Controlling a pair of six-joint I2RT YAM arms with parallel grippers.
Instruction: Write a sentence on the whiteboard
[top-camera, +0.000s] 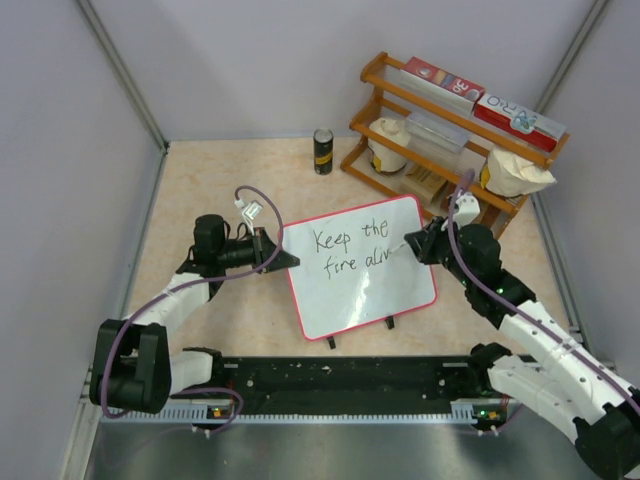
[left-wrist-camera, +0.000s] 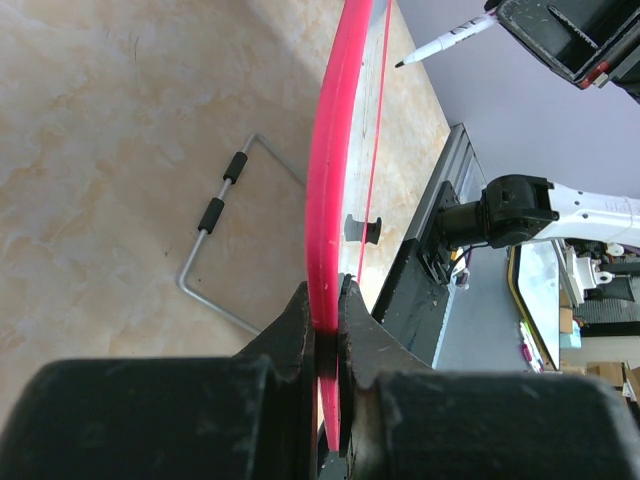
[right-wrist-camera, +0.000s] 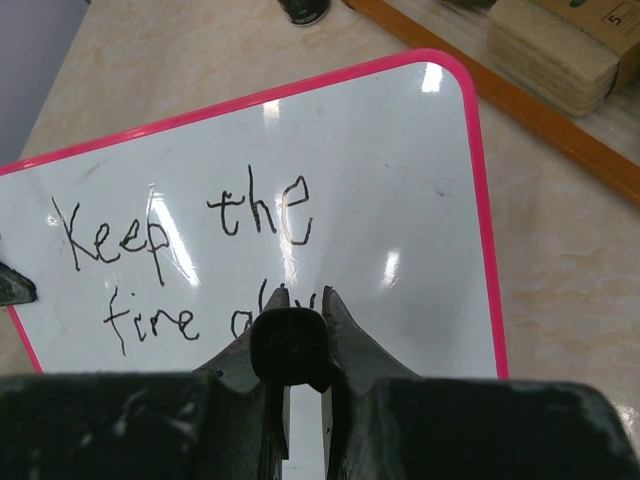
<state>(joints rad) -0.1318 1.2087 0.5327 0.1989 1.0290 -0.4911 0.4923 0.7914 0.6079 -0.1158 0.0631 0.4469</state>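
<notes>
While the left gripper (left-wrist-camera: 325, 300) pinches the whiteboard (top-camera: 372, 292), right gripper (top-camera: 412, 243) holds a marker (left-wrist-camera: 440, 42).

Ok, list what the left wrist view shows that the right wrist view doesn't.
Only left wrist: the left gripper shut on the pink rim of the whiteboard, seen edge-on; the wire stand on the table; the tip of the marker from the side. Only right wrist: the sentence, "Keep the" above "fire" and a started word; the wooden rack. Both: whiteboard, and marker in the shut right gripper.
</notes>
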